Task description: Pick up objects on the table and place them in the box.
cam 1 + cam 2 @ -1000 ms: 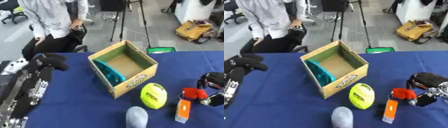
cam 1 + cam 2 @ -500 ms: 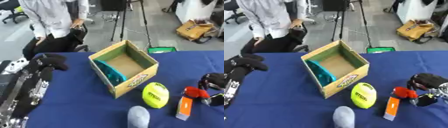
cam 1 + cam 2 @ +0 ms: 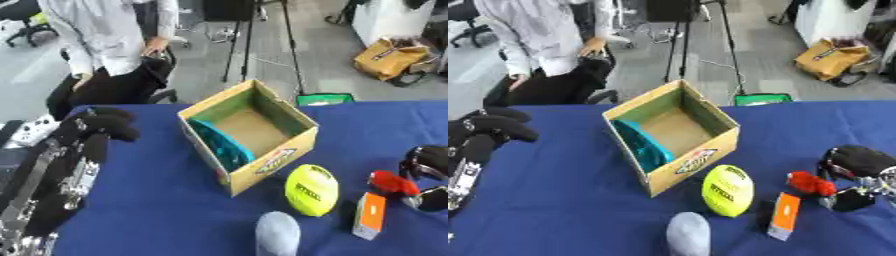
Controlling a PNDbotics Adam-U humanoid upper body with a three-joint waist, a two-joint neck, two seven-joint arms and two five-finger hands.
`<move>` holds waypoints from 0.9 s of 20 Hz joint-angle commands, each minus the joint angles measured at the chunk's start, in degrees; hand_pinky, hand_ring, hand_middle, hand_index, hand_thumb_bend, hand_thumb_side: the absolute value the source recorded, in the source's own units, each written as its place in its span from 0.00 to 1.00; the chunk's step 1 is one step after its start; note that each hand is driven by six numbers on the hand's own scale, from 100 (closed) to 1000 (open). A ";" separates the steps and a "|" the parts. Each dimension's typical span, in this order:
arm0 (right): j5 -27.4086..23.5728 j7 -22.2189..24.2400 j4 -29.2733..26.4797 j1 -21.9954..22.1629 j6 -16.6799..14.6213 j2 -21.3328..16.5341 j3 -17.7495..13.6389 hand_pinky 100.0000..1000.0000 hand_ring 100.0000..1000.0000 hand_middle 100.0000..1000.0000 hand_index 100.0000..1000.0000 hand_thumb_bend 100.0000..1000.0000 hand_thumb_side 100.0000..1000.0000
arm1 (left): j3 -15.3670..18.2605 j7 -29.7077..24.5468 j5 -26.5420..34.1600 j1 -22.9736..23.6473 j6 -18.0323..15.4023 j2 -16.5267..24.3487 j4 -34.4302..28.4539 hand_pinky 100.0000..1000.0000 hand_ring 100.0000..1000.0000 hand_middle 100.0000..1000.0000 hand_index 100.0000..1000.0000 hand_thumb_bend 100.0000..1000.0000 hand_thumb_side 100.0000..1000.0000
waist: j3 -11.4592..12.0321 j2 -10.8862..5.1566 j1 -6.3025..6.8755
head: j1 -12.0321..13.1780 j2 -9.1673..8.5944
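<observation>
Nearest to us, at the front edge of the blue desk [image 3: 157, 210], we see a rounded grey object [image 3: 277, 233] lying partly cut off by the view's lower border. Just beyond it to the right lies a small orange and white box [image 3: 369, 216], flat on the cloth, and beside that, toward the middle, a yellow ball [image 3: 311, 189] with dark lettering rests close to the front corner of the cardboard box [image 3: 249, 135].

At the desk's right edge our right hand [image 3: 857, 172] comes in, its dark fingers still open round the end of a small red object [image 3: 810, 183], which lies on the cloth, near the orange and white box and apart from the ball.

Along the left edge our left arm runs up from the lower corner, and our left hand [image 3: 101, 126] sits over the desk's left side with its fingers curled in and holding nothing, well apart from the cardboard box.

The cardboard box stands open near the middle of the desk, turned corner-on toward us. Inside it a teal object [image 3: 219, 145] leans against the left wall; the rest of its floor shows bare cardboard.

Beyond the far edge of the desk, a person in a pale top [image 3: 105, 40] sits on a dark chair.
</observation>
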 commanded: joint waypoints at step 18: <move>-0.15 -6.89 -0.75 -0.56 1.77 -1.63 -0.57 0.91 0.79 0.32 0.47 0.01 0.47 | 0.19 -0.64 0.16 -0.37 -0.08 0.59 -0.84 0.67 0.65 0.69 0.73 0.00 0.57 | -0.23 -0.85 -0.14 | 0.44 -0.70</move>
